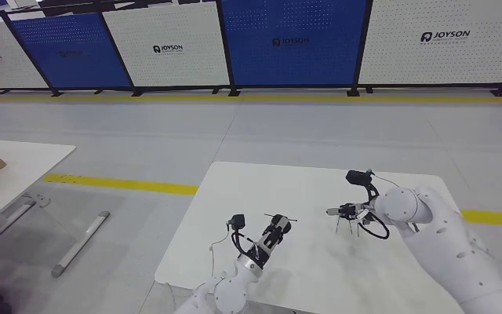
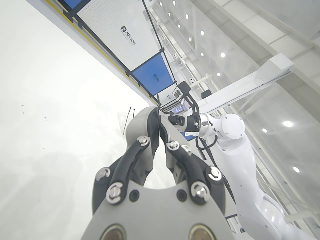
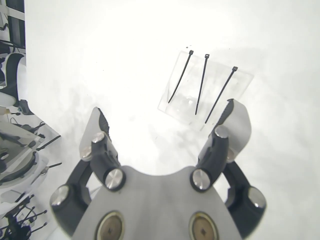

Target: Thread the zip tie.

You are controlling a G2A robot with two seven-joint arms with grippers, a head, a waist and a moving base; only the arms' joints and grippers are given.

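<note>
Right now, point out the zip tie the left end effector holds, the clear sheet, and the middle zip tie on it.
held zip tie (image 2: 158, 101), left wrist view, strap end beyond the grip
clear sheet (image 3: 217, 74), right wrist view, bare patch
middle zip tie (image 3: 201, 85), right wrist view, mid-strap

A white table (image 1: 259, 188) bears a clear sheet (image 3: 240, 81) (three black zip ties (image 3: 202, 84) lying on it)

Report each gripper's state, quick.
Left gripper: closed, holding a zip tie.
Right gripper: open, holding nothing.
</note>
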